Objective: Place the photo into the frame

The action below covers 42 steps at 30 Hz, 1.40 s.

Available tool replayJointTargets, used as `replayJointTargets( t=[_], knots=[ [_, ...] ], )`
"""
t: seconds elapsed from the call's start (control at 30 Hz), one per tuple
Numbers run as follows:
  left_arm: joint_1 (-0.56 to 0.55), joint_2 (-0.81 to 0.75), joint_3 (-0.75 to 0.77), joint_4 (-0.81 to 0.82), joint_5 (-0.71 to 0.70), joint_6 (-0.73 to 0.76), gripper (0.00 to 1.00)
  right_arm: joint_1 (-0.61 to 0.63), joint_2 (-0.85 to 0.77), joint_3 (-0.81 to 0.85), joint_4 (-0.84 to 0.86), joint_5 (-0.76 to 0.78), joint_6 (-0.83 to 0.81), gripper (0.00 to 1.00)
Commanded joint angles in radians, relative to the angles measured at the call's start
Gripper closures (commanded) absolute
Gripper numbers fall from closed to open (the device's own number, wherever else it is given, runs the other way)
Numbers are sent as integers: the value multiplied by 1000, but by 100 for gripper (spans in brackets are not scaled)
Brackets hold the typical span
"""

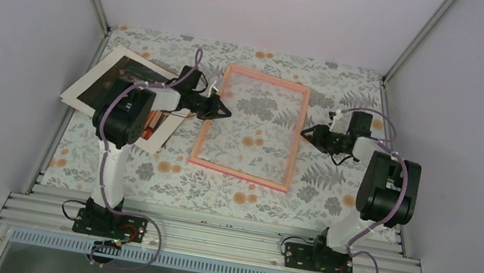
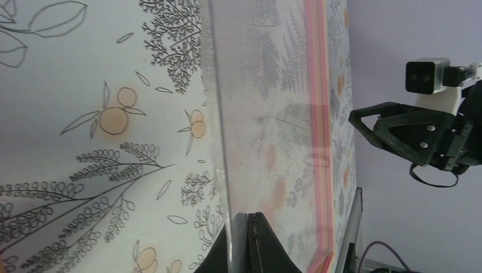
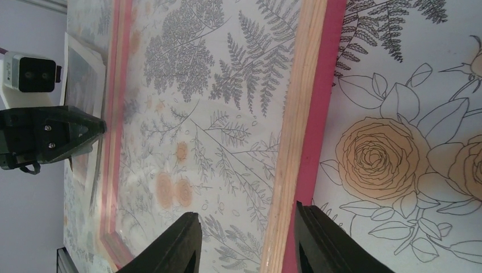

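1. Two claws flank the frame (image 1: 237, 174), which lies on the floral tablecloth (image 1: 215, 194) in the middle of the table, its pink bars around a clear pane.
2. The left claw (image 1: 223, 112) sits at the frame's left long side. Its fingers are pressed together, with nothing seen between them. In its own wrist view a clear edge crosses just beside the tips; whether it touches them I cannot tell.
3. The right claw (image 1: 307, 134) is at the frame's right long side, jaws parted. Its wrist view shows the pink-and-wood bar between the two fingers, close against the outer one and well clear of the inner one. It grips nothing.
4. The photo (image 1: 106, 75) lies picture-up at the table's far left, partly under the left arm (image 1: 126, 114). It is just left of the frame and in neither claw.
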Motion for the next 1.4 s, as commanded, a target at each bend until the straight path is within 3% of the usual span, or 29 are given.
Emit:
replayJointTargets(
  t=[0.0,0.47,1.37],
  knots=[
    [2,-47,-1,-19,62,-46,97,6,-15,-6,16,-25,-10,60],
    [12,-72,-31,-11,119,-123,98,7,-7,-9,18,-21,-10,60],
    [11,-10,70,-97,5,46,98,17,6,-9,30,-34,-4,60]
  ],
)
